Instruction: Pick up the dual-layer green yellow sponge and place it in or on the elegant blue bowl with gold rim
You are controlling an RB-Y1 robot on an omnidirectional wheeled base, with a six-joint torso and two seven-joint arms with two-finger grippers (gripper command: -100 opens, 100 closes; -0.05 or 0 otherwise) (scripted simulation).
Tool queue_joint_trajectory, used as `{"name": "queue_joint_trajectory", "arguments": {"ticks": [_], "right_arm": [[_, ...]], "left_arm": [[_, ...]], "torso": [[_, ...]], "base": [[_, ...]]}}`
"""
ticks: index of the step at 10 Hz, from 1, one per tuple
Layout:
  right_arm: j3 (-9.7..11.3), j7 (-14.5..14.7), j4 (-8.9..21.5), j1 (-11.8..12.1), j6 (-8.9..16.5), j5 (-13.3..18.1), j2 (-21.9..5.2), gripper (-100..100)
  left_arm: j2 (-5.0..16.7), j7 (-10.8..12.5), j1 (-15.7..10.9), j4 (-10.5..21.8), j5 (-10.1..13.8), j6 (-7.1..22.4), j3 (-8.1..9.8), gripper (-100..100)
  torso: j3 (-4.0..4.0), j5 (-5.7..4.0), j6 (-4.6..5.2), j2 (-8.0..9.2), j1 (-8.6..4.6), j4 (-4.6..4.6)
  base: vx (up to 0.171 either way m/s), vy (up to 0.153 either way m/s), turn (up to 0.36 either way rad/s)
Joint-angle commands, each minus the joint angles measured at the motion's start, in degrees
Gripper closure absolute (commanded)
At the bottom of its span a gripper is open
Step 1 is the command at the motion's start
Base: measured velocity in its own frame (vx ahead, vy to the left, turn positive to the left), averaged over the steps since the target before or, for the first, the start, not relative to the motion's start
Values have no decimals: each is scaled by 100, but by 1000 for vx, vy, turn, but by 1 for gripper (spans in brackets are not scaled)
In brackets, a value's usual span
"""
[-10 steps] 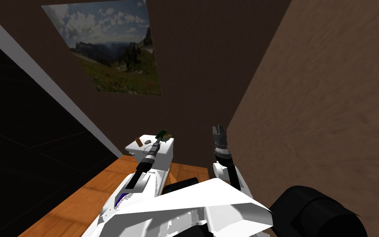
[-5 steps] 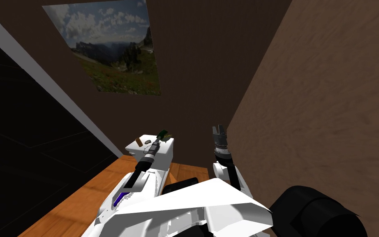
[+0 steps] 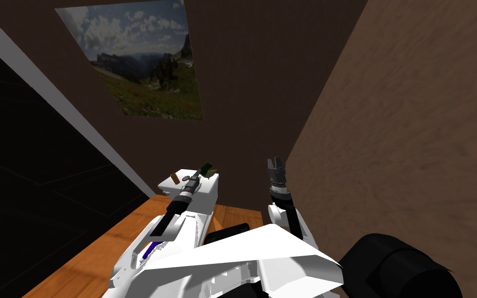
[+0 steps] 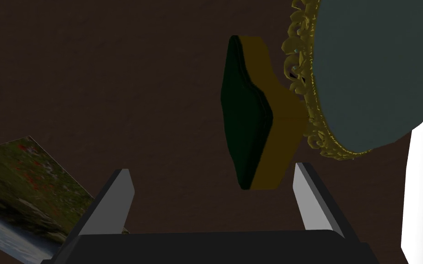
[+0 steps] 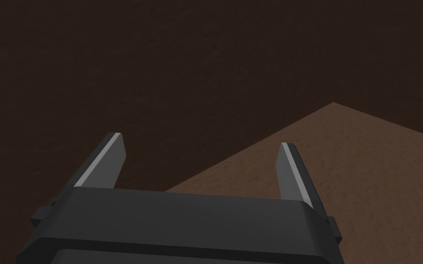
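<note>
The green and yellow sponge [image 4: 252, 114] stands on edge, its yellow layer against the ornate gold rim of the grey-blue bowl [image 4: 366, 78]. My left gripper [image 4: 211, 169] is open just short of the sponge. Nothing lies between its fingers [image 4: 114, 197], and the sponge is nearer one finger than the other. In the head view the sponge [image 3: 206, 168] sits at the far end of a white tank top [image 3: 204, 192], with the left gripper [image 3: 199, 176] right before it. My right gripper [image 3: 276, 164] is raised near the brown wall, open and empty [image 5: 201, 146].
On the white tank top [image 3: 204, 192] also lie a small brown block [image 3: 174, 178] and a dark oval thing [image 3: 185, 177]. A brown wall [image 3: 398, 134] stands close on the right, a dark wall with a landscape picture [image 3: 144, 62] ahead, and a black area [image 3: 20, 155] to the left.
My left arm has drawn back a little from the sponge and shifted left. The sponge has shifted a little to the right. The right arm has not moved.
</note>
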Motion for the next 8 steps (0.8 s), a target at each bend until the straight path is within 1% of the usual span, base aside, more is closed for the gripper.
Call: {"name": "queue_joint_trajectory", "arguments": {"ticks": [1,2,3,4,8], "right_arm": [[0,0,0,0,0,0,0,0],[0,0,0,0,0,0,0,0],[0,0,0,0,0,0,0,0],[0,0,0,0,0,0,0,0],[0,0,0,0,0,0,0,0]], "left_arm": [[73,55,24,-225,21,198,4,-100],[117,86,43,-366,32,308,5,-100],[88,64,29,-272,24,227,4,-100],[90,69,31,-288,25,249,3,0],[90,69,31,-286,25,247,3,0]], "torso": [[0,0,0,0,0,0],[0,0,0,0,0,0],[0,0,0,0,0,0],[-1,1,0,-1,1,-1],[-1,1,0,-2,2,-1]], "base": [[-1,-5,7],[-1,-5,8],[0,0,0],[0,0,0],[0,0,0]]}}
